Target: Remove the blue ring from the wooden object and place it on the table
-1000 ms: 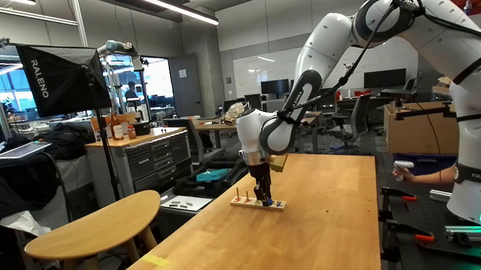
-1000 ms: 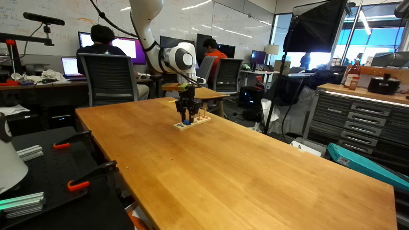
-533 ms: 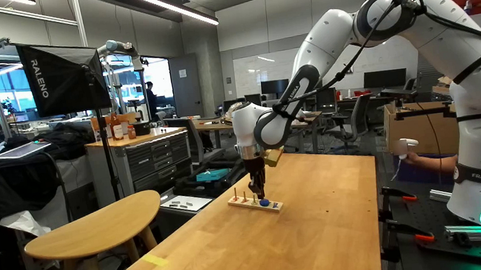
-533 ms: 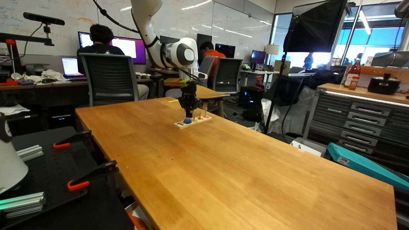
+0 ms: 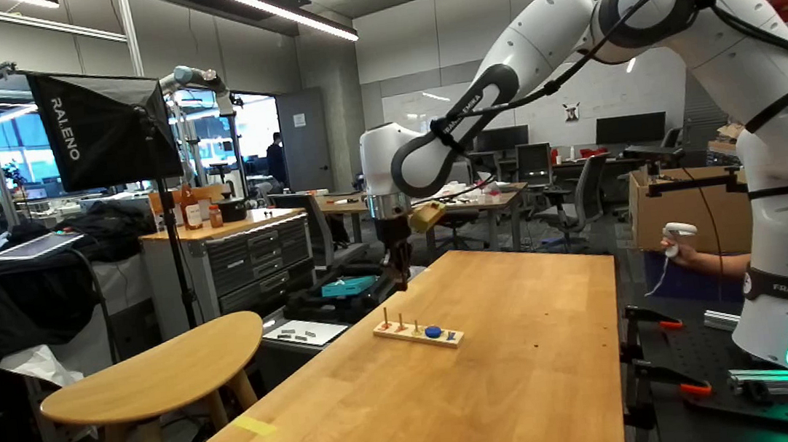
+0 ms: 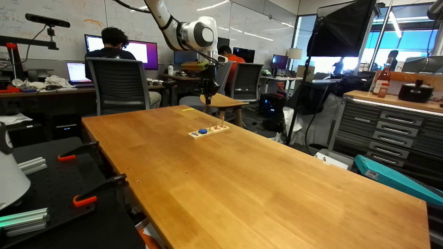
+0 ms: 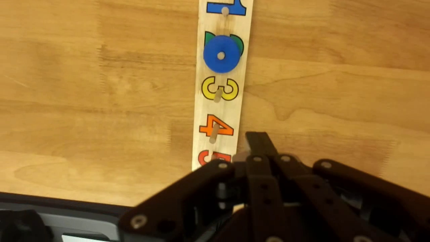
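- Have the Robotiq gripper (image 6: 208,101) near the middle of the frame in an exterior view, clenched, fingertips together, hanging in mid-air above the level of the table (image 6: 277,180).
- Find the blue ring (image 7: 215,65) at upper centre of the wrist view, well apart from the gripper: round, solid blue, threaded on a peg (image 7: 221,55), with a pale tip showing through the hole, covering much of a green digit (image 7: 208,36).
- Under it see the numbered peg board (image 7: 225,109), running down the middle of the wrist view, with coloured digits (image 7: 206,89) 1, 3, 4 and a partly hidden 5.
- Compared with half a second ago, have the gripper higher in the frame in both exterior views, up from just over the blue ring; find ring and board in the same spot.
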Available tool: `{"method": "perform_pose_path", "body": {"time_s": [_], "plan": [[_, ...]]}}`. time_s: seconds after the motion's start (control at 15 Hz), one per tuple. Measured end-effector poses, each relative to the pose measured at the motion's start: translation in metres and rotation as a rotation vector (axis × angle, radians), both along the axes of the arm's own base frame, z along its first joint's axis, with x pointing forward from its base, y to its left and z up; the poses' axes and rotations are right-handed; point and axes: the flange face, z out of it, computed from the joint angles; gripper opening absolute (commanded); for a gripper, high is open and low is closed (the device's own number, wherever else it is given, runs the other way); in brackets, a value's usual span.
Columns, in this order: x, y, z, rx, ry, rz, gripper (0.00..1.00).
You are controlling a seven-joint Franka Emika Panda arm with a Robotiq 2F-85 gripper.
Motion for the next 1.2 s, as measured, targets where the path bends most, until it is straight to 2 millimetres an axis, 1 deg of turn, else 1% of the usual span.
{"method": "perform_pose_path", "body": {"time_s": [0.07,0.13,0.27,0.33,0.47,0.53,0.67,0.93,1.2], "plan": [[0.001,-0.001,0.007,0.001,-0.002,-0.004,0.31],[0.002,-0.003,0.012,0.0,-0.001,-0.008,0.37],[0.001,-0.008,0.011,-0.002,0.01,-0.016,0.54],[0.001,-0.011,0.009,-0.004,0.018,-0.02,0.63],[-0.002,-0.017,-0.001,-0.006,0.037,-0.025,0.76],[-0.004,-0.02,-0.007,-0.007,0.048,-0.029,0.85],[-0.008,-0.025,-0.021,-0.012,0.075,-0.033,0.99],[-0.021,-0.031,-0.052,-0.021,0.128,-0.029,1.0],[-0.032,-0.033,-0.081,-0.026,0.168,-0.027,1.0]]}}
